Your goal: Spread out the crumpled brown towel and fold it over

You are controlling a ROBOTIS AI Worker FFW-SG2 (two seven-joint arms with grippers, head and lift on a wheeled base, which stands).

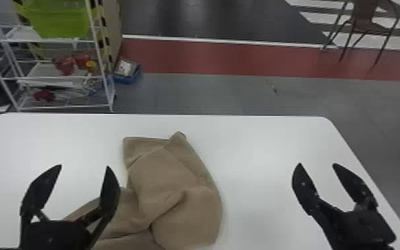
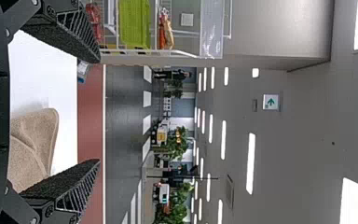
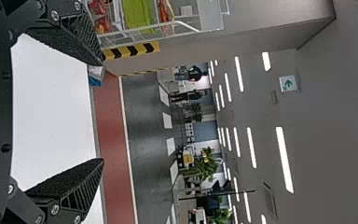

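The towel point(image 1: 176, 173) lies in a rumpled heap on the table point(image 1: 259, 149), a little toward 9 o'clock of its middle in the head view. One corner lies fairly flat at the heap's 11 o'clock, and a narrower folded peak sticks up just past it at 12. The 3 o'clock side runs in a long outward curve. A deep crease cuts from the middle toward 7 o'clock, where more cloth trails off toward the near edge in loose folds.

The left gripper point(image 1: 84, 165) hangs at the towel's 9 o'clock, its fingers spread wide with nothing between the tips; one finger overlaps the trailing cloth in the head view. In the left wrist view the towel shows beyond the gap, nearer one finger than the other. The right gripper point(image 1: 317, 163) is at 3 o'clock, well apart from the towel, its fingers also spread and grasping nothing, with the bare white tabletop behind.

Past the table's far edge, at 11 o'clock, stands a white rack point(image 1: 59, 107) bearing a green bin point(image 1: 59, 20) and some red things point(image 1: 64, 64). A blue box point(image 1: 119, 79) sits on the floor point(image 1: 226, 96) beside it. A red strip point(image 1: 209, 56) crosses at 12, and a chair point(image 1: 363, 26) stands at 1 o'clock.
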